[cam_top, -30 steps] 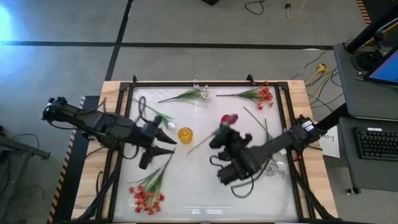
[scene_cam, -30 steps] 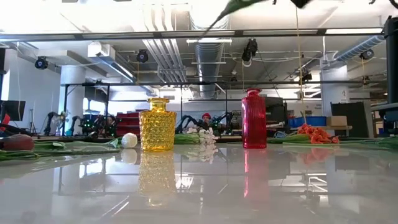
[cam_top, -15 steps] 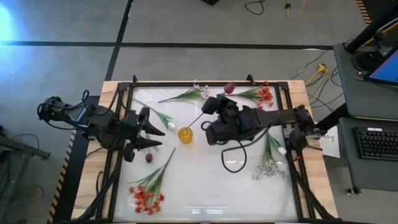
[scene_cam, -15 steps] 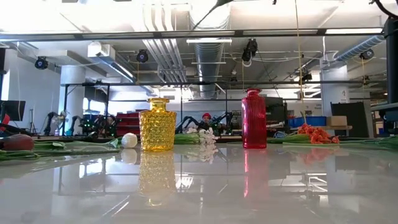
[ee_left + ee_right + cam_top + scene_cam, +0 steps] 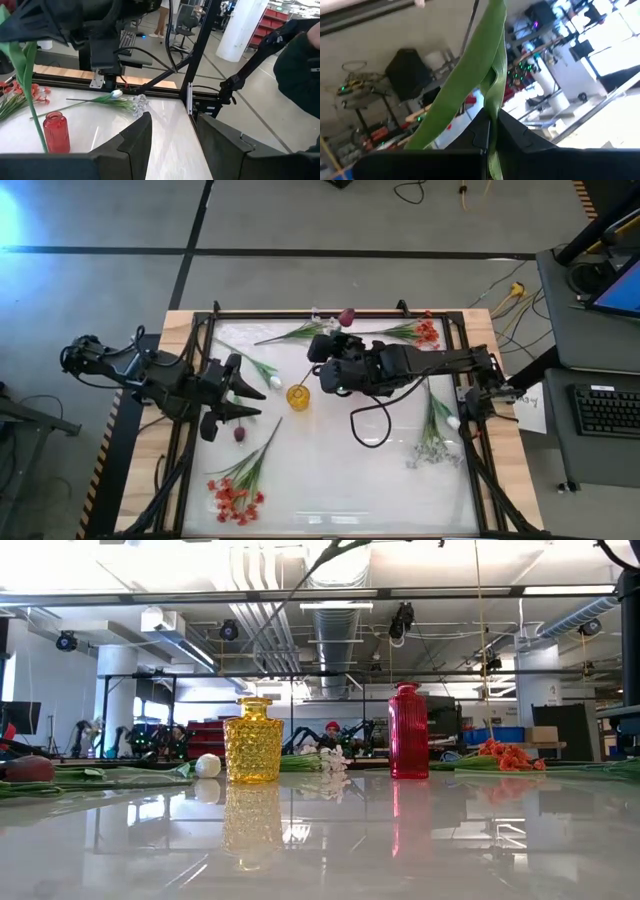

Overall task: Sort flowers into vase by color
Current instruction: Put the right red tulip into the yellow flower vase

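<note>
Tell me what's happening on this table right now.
The right claw is shut on a dark red tulip, holding it in the air above the middle of the table, near the red vase and the yellow vase. The left claw waits open over the table's left side. Another red tulip, white sprays and orange-red sprays lie around the glass top, not yet sorted.

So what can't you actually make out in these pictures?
- The red vase: hidden in the high view by the right gripper and its arm.
- The held dark red tulip: the right wrist view shows only leaf and stem, with the bloom out of frame.
- Left gripper: open and empty; what lies right beneath it is covered.
- Flowers far back in the low view: too small to tell apart.
</note>
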Available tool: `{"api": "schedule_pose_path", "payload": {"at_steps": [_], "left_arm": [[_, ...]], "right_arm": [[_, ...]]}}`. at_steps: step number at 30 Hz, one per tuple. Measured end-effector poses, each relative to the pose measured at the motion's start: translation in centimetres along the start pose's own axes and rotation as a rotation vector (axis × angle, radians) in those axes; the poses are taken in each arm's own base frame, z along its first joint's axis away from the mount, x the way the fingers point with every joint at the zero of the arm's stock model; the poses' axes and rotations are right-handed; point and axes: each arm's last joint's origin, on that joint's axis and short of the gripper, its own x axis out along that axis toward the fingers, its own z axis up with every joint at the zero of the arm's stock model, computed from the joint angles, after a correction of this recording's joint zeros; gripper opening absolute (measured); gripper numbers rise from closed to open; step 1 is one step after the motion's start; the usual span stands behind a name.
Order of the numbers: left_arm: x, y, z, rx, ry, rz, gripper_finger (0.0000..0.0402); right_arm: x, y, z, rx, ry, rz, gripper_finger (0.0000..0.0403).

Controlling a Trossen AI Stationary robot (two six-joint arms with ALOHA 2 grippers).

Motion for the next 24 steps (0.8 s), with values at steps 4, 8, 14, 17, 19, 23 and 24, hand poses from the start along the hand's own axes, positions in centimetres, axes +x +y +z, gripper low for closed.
{"api": "schedule_pose_path", "payload": {"at_steps": [4,8,14,17,19,23,24], "left_arm": [[-0.5,0.0,0.1,-0.001,-0.005,-0.002,0.0148],[-0.9,0.1,0.2,-0.002,-0.015,-0.005,0.0148],[-1.6,0.1,0.4,-0.004,-0.037,-0.011,0.0148],[-1.9,0.2,0.5,0.002,-0.045,-0.013,0.0148],[-2.0,0.2,0.5,0.002,-0.047,-0.013,0.0148],[-2.2,0.2,0.5,0.005,-0.039,-0.011,0.0148],[-2.2,0.2,0.4,0.007,-0.036,-0.011,0.0148]], "right_arm": [[0.4,-0.3,-0.1,-0.043,-0.032,-0.023,0.0012],[0.9,-0.4,-0.3,-0.111,-0.043,-0.025,0.0012],[1.9,-0.7,-0.6,-0.125,-0.03,-0.034,0.0012],[2.4,-0.9,-0.4,-0.152,-0.053,-0.048,0.0012],[2.7,-1.1,0.0,-0.171,-0.06,-0.056,0.0012],[3.2,-1.2,0.1,-0.179,-0.056,-0.056,0.0012],[3.3,-1.2,0.0,-0.174,-0.053,-0.056,0.0012]]}}
